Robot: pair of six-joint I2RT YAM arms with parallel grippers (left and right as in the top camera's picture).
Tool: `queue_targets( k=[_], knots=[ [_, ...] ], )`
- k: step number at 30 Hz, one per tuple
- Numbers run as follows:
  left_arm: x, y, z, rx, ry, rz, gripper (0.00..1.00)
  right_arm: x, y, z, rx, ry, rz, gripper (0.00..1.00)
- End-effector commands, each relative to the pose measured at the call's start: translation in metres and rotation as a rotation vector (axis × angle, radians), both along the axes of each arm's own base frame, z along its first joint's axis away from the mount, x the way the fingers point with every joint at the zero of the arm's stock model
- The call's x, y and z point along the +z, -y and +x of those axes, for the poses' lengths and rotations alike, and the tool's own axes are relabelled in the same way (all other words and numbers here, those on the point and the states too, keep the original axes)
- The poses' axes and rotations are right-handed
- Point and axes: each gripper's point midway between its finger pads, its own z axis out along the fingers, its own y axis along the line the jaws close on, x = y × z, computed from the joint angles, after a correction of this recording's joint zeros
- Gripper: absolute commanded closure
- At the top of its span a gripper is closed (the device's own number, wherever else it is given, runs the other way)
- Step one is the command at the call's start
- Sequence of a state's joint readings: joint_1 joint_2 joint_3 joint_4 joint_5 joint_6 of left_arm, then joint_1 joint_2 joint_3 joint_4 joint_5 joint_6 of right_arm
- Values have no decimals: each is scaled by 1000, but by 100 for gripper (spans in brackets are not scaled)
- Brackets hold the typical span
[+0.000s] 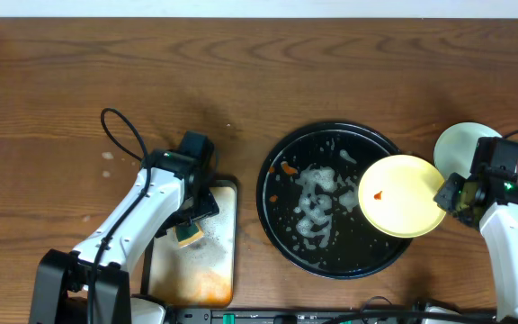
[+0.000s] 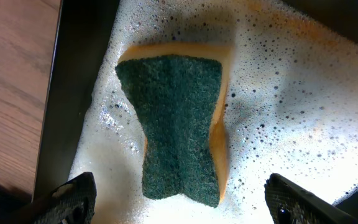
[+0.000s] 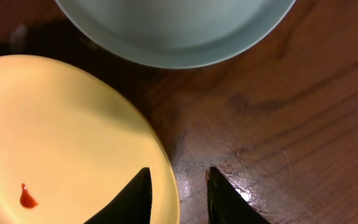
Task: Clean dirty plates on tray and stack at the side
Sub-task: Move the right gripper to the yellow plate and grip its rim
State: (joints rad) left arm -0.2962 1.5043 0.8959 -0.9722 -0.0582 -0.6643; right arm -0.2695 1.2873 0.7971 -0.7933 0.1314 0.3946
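A pale yellow plate (image 1: pixel 401 195) with a small red sauce spot lies across the right rim of the round black tray (image 1: pixel 281 220). My right gripper (image 3: pixel 179 171) straddles this plate's right edge. One finger is over the plate's yellow face (image 3: pixel 61 137), the other is outside over the wood, and a gap shows between the rim and that outer finger. A pale mint plate (image 1: pixel 461 144), also seen in the right wrist view (image 3: pixel 179 31), sits on the table just beyond. My left gripper (image 2: pixel 180 183) hangs open over a green-and-yellow sponge (image 2: pixel 179 137).
The sponge (image 1: pixel 190 236) lies in foamy water in a rectangular metal tray (image 1: pixel 218 270) at the front left. White suds and a few orange flecks sit inside the black tray. My right gripper (image 1: pixel 445 193) is close to the table's right end.
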Motion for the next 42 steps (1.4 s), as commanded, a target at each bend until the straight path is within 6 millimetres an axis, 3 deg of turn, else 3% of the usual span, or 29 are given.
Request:
queue_targets(
  k=[1,5,8,11,16,26,42],
  knots=[
    [0,-3,-2,-1,-6,7,13,-22,-2,-10,-17,-63,9,68],
    [0,-3,-2,-1,-6,7,13,-36,-8,-15,-6,-107,46,72],
    [0,-3,-2,-1,-6,7,13,-34,-11,-9,14,-79,61,88],
    [0,-3,-2,-1,-6,7,13,-28,-29,1,80,-28,153,99],
    [0,-3,-2,-1,-6,7,13,-13,-67,17,300,77,274,99],
    [0,-3,-2,-1,-6,7,13,-15,-107,2,487,5,299,99],
    [0,-3,-2,-1,-6,7,13,-33,-106,3,515,16,248,99]
  ],
)
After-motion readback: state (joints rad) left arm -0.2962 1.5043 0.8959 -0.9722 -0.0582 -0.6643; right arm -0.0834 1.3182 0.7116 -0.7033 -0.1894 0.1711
